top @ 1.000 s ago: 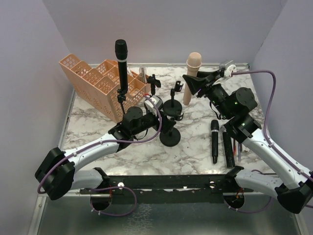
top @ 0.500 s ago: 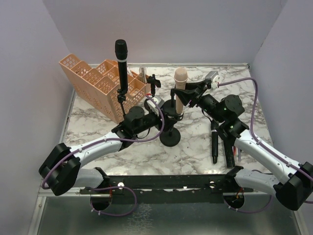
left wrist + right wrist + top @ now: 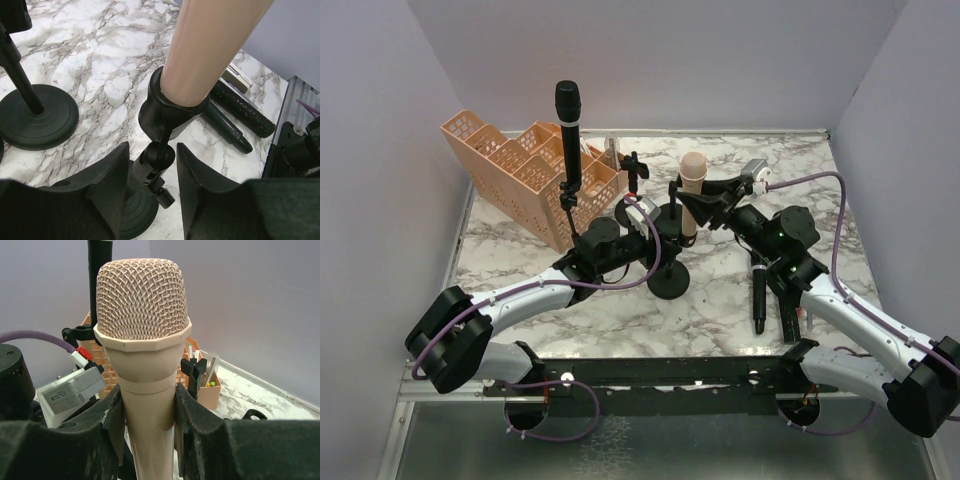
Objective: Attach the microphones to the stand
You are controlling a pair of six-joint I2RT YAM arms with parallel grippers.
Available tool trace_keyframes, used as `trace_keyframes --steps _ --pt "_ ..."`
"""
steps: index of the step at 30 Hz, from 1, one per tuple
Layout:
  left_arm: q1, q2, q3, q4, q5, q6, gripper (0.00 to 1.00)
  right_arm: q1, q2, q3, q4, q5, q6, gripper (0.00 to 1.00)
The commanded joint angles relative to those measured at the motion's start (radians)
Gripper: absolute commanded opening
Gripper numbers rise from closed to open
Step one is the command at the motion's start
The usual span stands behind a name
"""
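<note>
While the right gripper [image 3: 146, 415] clamps the pale pink microphone [image 3: 142, 340] below its head, tail in the stand clip [image 3: 167, 112], the left gripper [image 3: 152, 167] straddles its joint, jaws apart; shaft likely rigid, smooth, slippery.

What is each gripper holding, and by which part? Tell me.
Right gripper: pink microphone, by its body just below the head. Left gripper: nothing gripped yet; its jaws flank the clip joint.

Pink microphone [image 3: 142, 340] upright in stand clip [image 3: 167, 107]
</note>
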Motion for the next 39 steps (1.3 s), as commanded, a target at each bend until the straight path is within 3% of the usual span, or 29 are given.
trace_keyframes --steps 1,9,15,25,39 --pt "-0.009 0.005 -0.002 0.034 0.024 0.011 0.4 -0.002 0.0 -0.039 0.048 -0.026 0.025 0.01" --pt "-0.01 0.017 -0.001 0.033 0.041 0.013 0.14 -0.002 0.006 -0.109 0.095 -0.026 0.028 0.01" --pt "-0.01 0.018 -0.009 0.033 0.022 0.013 0.0 -0.002 0.004 -0.151 0.087 -0.034 0.023 0.01" --pt "-0.011 0.011 -0.028 0.03 -0.022 0.01 0.0 -0.004 -0.002 -0.145 -0.088 -0.095 0.038 0.01" --pt "-0.01 0.01 -0.046 0.03 -0.046 0.011 0.0 -0.004 0.023 -0.215 0.058 0.038 0.278 0.01"
